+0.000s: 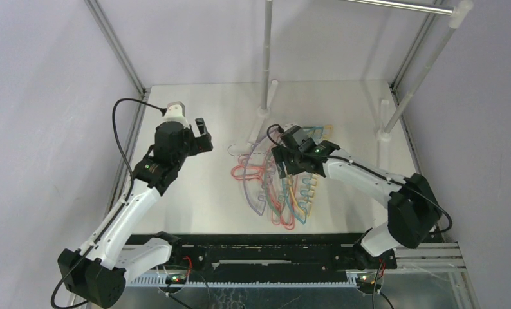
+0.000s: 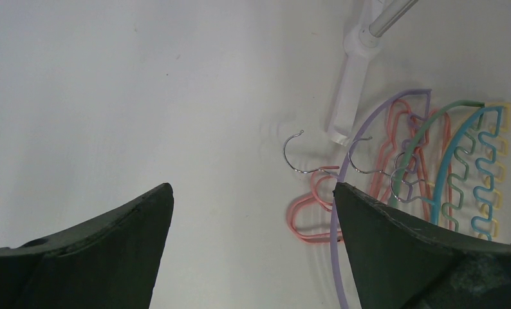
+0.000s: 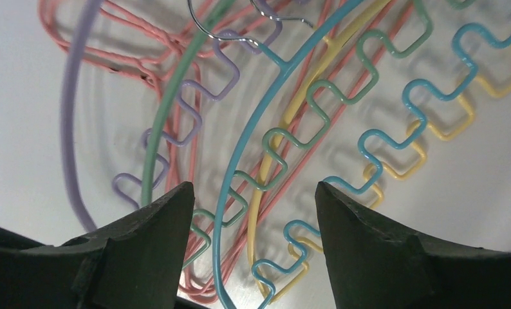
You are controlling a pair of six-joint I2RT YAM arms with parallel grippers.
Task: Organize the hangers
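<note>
The table [image 1: 195, 206] carries a silver rack [image 1: 266, 58] at its far side, presumably where hangers belong. The hangers [image 1: 285, 187] lie tangled in a flat heap on the table in front of it, near the middle (none is on the rail). The right gripper [image 1: 291, 168] hovers directly over the heap, jaws fairly wide and empty. The blue hanger [image 3: 217, 238] and yellow hanger [image 3: 251, 219] show between its fingers, likely so it can single one out. The left gripper [image 1: 204, 136] hangs well to the side, jaws fully wide and empty, probably to leave room. The metal hooks [image 2: 286, 153] point toward the rack's foot.
</note>
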